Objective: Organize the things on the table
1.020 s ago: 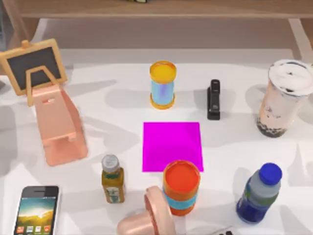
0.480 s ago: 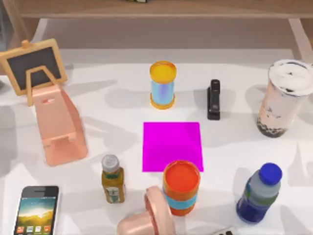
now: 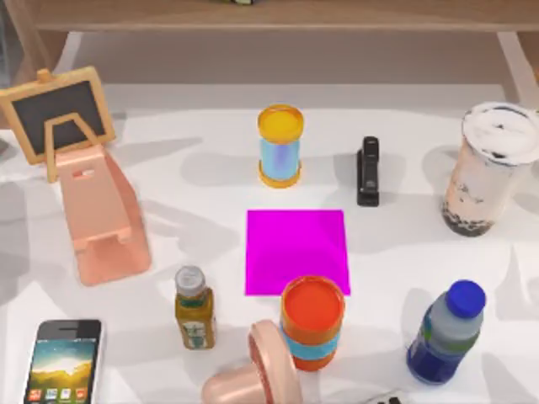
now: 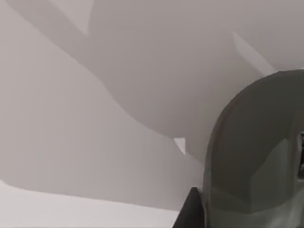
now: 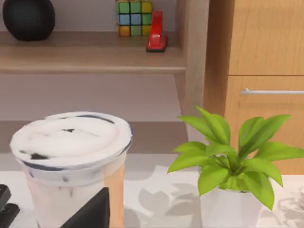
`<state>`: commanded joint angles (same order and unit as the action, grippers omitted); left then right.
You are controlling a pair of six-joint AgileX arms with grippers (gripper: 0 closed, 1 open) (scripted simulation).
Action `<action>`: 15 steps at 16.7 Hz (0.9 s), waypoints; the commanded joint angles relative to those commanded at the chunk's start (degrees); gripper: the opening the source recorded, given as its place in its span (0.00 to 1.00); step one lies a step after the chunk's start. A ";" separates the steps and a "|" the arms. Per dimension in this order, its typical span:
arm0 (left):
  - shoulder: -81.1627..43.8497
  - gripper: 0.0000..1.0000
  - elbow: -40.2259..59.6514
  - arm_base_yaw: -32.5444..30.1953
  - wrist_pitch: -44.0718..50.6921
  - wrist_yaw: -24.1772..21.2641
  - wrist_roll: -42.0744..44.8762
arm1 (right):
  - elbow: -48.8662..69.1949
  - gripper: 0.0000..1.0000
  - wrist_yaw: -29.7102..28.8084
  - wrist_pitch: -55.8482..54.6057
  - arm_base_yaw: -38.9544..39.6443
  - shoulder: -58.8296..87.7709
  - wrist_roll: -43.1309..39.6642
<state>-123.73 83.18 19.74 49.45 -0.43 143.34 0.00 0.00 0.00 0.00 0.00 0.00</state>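
**A:** Start at the lower left of the top view. What's there?

**B:** The phone (image 3: 64,362), lying flat on the white worktop (image 3: 168,185) with its screen up, near the front edge. I'd judge it thin, stiff and slick. With so little height to catch, a gripper would have to close across the long side edges, and the glass face could slide.

**A:** And the mouse?

**B:** At the bottom edge, right of centre, a small dark thing (image 3: 389,396) pokes into the frame beside the orange canister (image 3: 312,322). It may be the mouse, but too little shows to be sure. If so, I'd expect a light, hard, rounded shell, best pinched across its narrow waist.

**A:** Further right?

**B:** The milk-tea cup (image 3: 491,168) stands upright at the right edge, well apart from the blue-capped bottle (image 3: 446,334) below it. The right wrist view has it close up (image 5: 71,166), near a potted plant (image 5: 232,161). It looks full, so probably heavy and top-heavy, with thin walls that could buckle. I'd take it around the middle of the body, below the white lid, and keep it level.

**A:** The grippers?

**B:** A dark sliver at the bottom of the right wrist view, in front of the cup, may be a finger of the right gripper (image 5: 90,213); spread or pressed together, I cannot tell. The left wrist view gives shadowed worktop and a grey rounded shape, so no reading there either.
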 joint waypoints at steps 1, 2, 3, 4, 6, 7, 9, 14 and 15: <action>0.00 0.00 0.00 0.00 0.00 0.00 0.00 | 0.00 1.00 0.00 0.00 0.00 0.00 0.00; 0.00 0.00 0.00 0.00 0.00 0.00 0.00 | 0.00 1.00 0.00 0.00 0.00 0.00 0.00; 0.00 0.00 0.00 0.00 0.00 0.00 0.00 | 0.00 1.00 0.00 0.00 0.00 0.00 0.00; 0.00 0.00 0.00 0.00 0.00 0.00 0.00 | 0.00 1.00 0.00 0.00 0.00 0.00 0.00; 0.00 0.00 0.00 0.00 0.00 0.00 0.00 | 0.00 1.00 0.00 0.00 0.00 0.00 0.00; 0.00 0.00 0.00 0.00 0.00 0.00 0.00 | 0.00 1.00 0.00 0.00 0.00 0.00 0.00; 1.08 0.00 0.02 -0.05 0.60 0.66 -0.39 | 0.00 1.00 0.00 0.00 0.00 0.00 0.00; 2.99 0.00 4.73 -0.43 6.13 0.59 0.26 | 0.00 1.00 0.00 0.00 0.00 0.00 0.00; 3.74 0.00 6.57 -0.37 8.13 0.62 0.27 | 0.00 1.00 0.00 0.00 0.00 0.00 0.00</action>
<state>-119.99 89.75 19.37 57.57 0.20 143.61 0.00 0.00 0.00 0.00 0.00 0.00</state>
